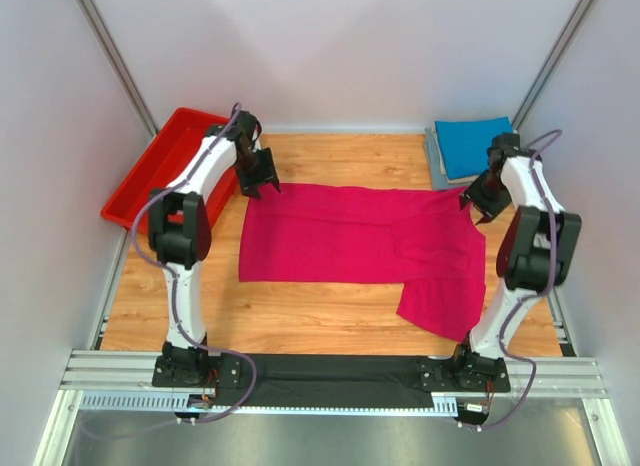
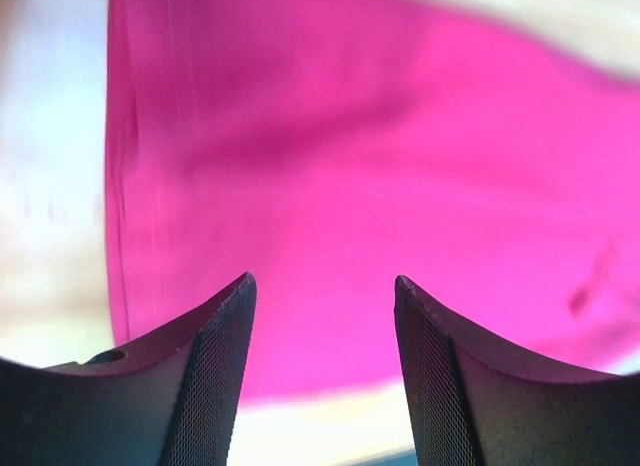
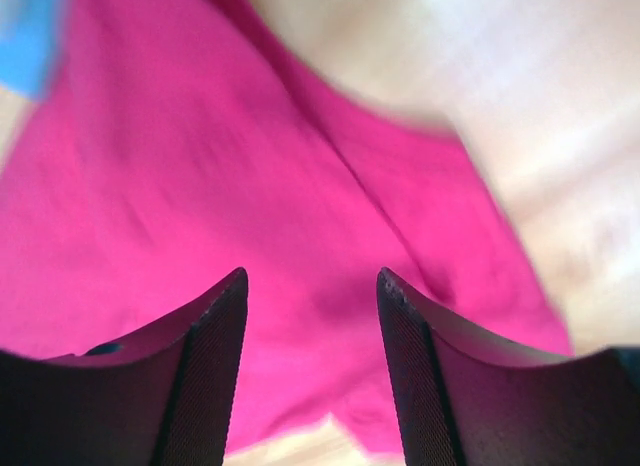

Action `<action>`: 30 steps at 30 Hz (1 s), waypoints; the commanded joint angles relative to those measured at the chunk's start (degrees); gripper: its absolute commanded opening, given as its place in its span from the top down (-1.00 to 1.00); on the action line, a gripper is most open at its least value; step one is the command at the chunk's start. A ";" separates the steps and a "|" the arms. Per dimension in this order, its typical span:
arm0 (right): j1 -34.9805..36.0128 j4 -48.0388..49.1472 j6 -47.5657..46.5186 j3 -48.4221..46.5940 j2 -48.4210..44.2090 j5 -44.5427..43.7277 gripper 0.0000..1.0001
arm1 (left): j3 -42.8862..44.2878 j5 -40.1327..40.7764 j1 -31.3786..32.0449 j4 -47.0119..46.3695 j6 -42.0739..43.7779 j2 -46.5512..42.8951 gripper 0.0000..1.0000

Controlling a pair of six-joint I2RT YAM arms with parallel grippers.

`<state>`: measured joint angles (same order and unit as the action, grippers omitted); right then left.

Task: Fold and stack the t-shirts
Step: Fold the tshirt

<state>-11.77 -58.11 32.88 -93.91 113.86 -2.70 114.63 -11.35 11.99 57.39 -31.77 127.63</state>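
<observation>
The left claw [image 2: 322,284] hangs spread, its two dark textured fingers [image 2: 215,371] well apart with nothing between them; in the gap, just below, lies the large plain magenta-pink cloth t-shirt [image 1: 340,236], whose straight edge runs down the view just outside this claw's left finger, with pale wooden table [image 1: 330,321] beyond that edge. The right claw [image 3: 312,278] is spread as well and grips nothing. The same pink cloth fills the space under and ahead of its fingers [image 3: 205,376], lightly creased and a little blurred, and a scrap of bright blue shows far off to its upper left. From the overhead camera, each claw sits over a far corner of the pink shirt, the left one at the far left corner and the right one at the far right corner. The shirt lies flat on the table between them and stretches toward the arm bases, with one flap reaching nearer the bases on the right claw's side. Just beyond the right claw, at the far right corner of the table, a bright blue t-shirt folded into a flat rectangle [image 1: 472,146] rests on a grey folded t-shirt [image 1: 436,158], of which only a strip shows along the side facing the left claw. Outward from the left claw, on the table's far left corner, sits a red plastic rectangular bin [image 1: 140,181].
</observation>
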 commanded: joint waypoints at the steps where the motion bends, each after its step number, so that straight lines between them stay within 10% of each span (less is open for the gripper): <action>1: -0.01 -13.70 14.73 11.95 -16.85 -2.66 -0.13 | -8.43 -4.64 0.67 -0.69 -1.89 -14.76 -0.29; 11: 0.08 -12.56 34.08 51.09 -48.17 -5.65 -0.11 | -38.94 -12.63 3.83 -10.10 -2.42 -35.07 -0.28; 30: 0.70 -0.52 48.15 68.50 -52.69 -9.25 0.04 | -36.32 -11.67 5.06 -7.73 -2.42 -30.87 -0.22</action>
<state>-11.42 -64.77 76.49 -27.92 60.20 -8.49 76.36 -22.98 16.80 49.84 -33.76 96.07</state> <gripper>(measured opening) 0.488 0.617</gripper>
